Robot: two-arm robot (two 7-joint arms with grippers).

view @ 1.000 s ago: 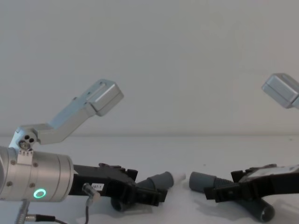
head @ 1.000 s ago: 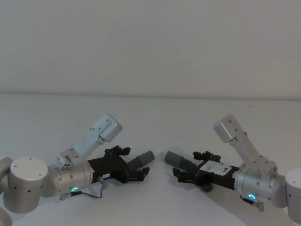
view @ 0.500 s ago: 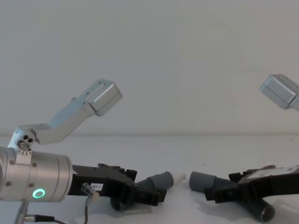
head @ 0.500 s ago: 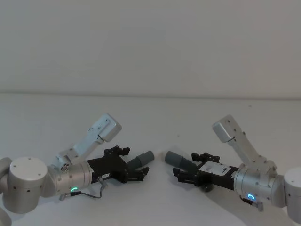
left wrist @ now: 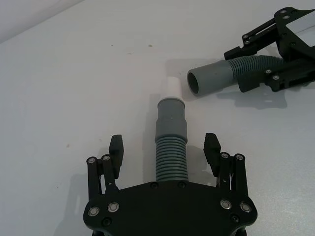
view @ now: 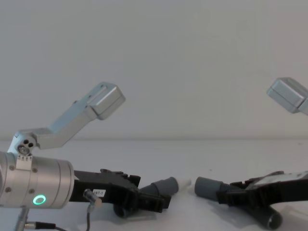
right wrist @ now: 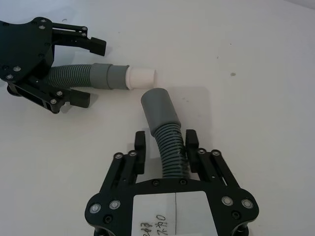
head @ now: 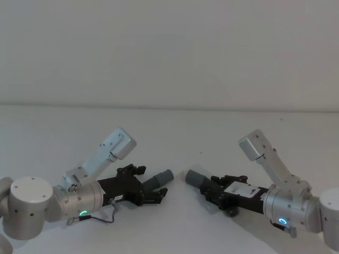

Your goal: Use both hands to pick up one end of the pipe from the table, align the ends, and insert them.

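The shorter piece (left wrist: 172,157) of the pipe lay on the worktop (head: 169,132), its collar (left wrist: 171,115) and white tip (left wrist: 173,86) pointing toward the cuff (right wrist: 158,109) of the longer piece (right wrist: 170,147). Tip and cuff mouth were near but apart, and set at an angle rather than in line.

The left gripper (left wrist: 164,143) straddled the shorter piece's ribbed run behind the collar. Its fingers (left wrist: 116,147) were spread wide, with a clear gap on each side. The right gripper (right wrist: 165,141) sat over the longer piece's ribs just behind the cuff, its fingers (right wrist: 191,142) drawn in much narrower. One seemed to lie against the hose while a sliver of worktop showed beside the other, so I judged it not yet clamped.

The step in hand looked to be the grasp. To do it well, each gripper should probably close squarely on the ribs with the hose centred, so that it neither rolls nor slips out. The hold belongs close behind the smooth end, to limit droop, while leaving collar and cuff free to mate. The left had the farther to close.

Once lifted, the wrists would likely need to turn until both ends shared one axis. The narrow tip could then lead into the cuff mouth. A push made off that line would more likely bend the flexible hose than seat it.
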